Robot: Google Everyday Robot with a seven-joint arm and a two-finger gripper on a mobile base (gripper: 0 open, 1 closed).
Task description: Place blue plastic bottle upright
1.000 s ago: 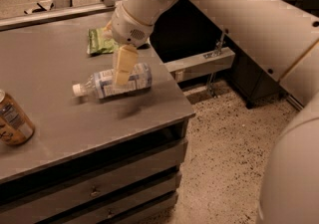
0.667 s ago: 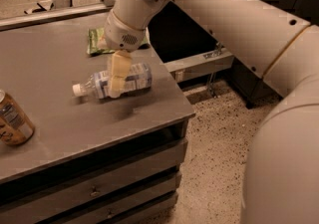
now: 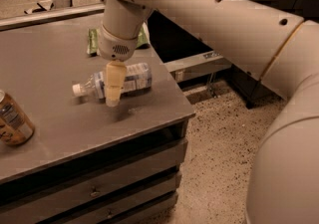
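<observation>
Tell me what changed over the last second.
The gripper shifted slightly along the blue plastic bottle toward its cap end, and lower; the arm swung further into view. The bottle still lies on its side in the same spot; the can and green bag have not moved.

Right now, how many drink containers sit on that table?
2: the blue plastic bottle lying on its side beneath the gripper, and a can at the picture's left edge. None seems hidden.

Middle of blue plastic bottle (image 3: 135,78) behind gripper (image 3: 113,98)
</observation>
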